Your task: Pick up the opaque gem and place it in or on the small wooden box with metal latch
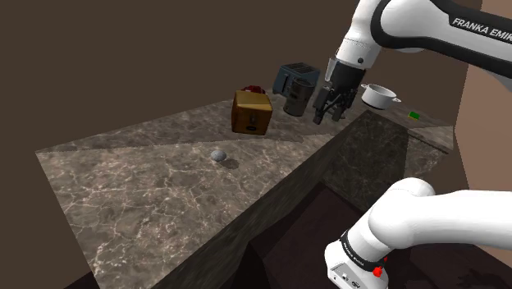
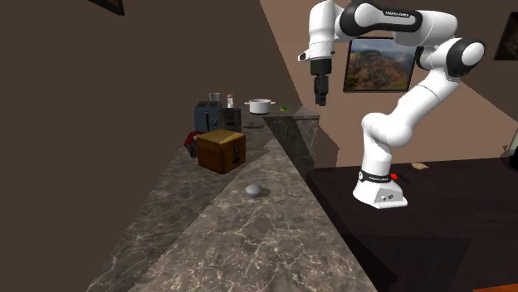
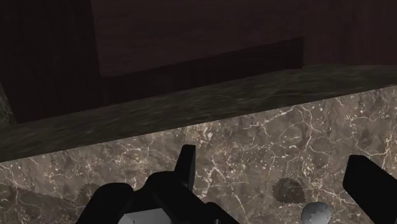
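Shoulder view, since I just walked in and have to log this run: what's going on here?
A white Franka arm holds its black gripper open in the air over the marble counter, gripping nothing. The small grey gem lies untouched on the counter, apart from the closed wooden box with its latch, which stands further along beside a dark toaster. The pick-up has not begun yet.

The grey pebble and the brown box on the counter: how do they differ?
The pebble is pale grey and rounded; the box is brown and square-edged. The pebble is far smaller and lower than the box. Both rest on the marbled counter, apart from each other.
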Robot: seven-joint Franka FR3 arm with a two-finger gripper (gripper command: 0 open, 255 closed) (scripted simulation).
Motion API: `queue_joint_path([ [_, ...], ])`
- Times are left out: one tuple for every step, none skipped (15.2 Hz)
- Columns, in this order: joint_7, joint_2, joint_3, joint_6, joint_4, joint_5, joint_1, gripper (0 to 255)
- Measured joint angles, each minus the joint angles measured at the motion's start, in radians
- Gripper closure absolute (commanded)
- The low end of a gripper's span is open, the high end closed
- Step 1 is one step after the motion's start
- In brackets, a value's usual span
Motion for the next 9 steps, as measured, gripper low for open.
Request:
queue_joint_path([
  [0.000, 0.000, 0.000, 0.000, 0.000, 0.000, 0.000, 0],
  [0.009, 0.008, 0.009, 0.015, -0.006, 0.006, 0.002, 0],
  [0.020, 0.018, 0.020, 0.036, -0.015, 0.011, 0.003, 0],
  [0.034, 0.036, 0.034, 0.062, -0.020, 0.018, 0.004, 0],
  [0.047, 0.060, 0.047, 0.093, -0.024, 0.024, 0.005, 0],
  [0.063, 0.074, 0.062, 0.120, -0.034, 0.031, 0.007, 0],
  [0.077, 0.094, 0.076, 0.153, -0.043, 0.036, 0.008, 0],
  [0.093, 0.120, 0.092, 0.189, -0.051, 0.043, 0.009, 0],
  [0.106, 0.144, 0.105, 0.222, -0.057, 0.047, 0.009, 0],
])
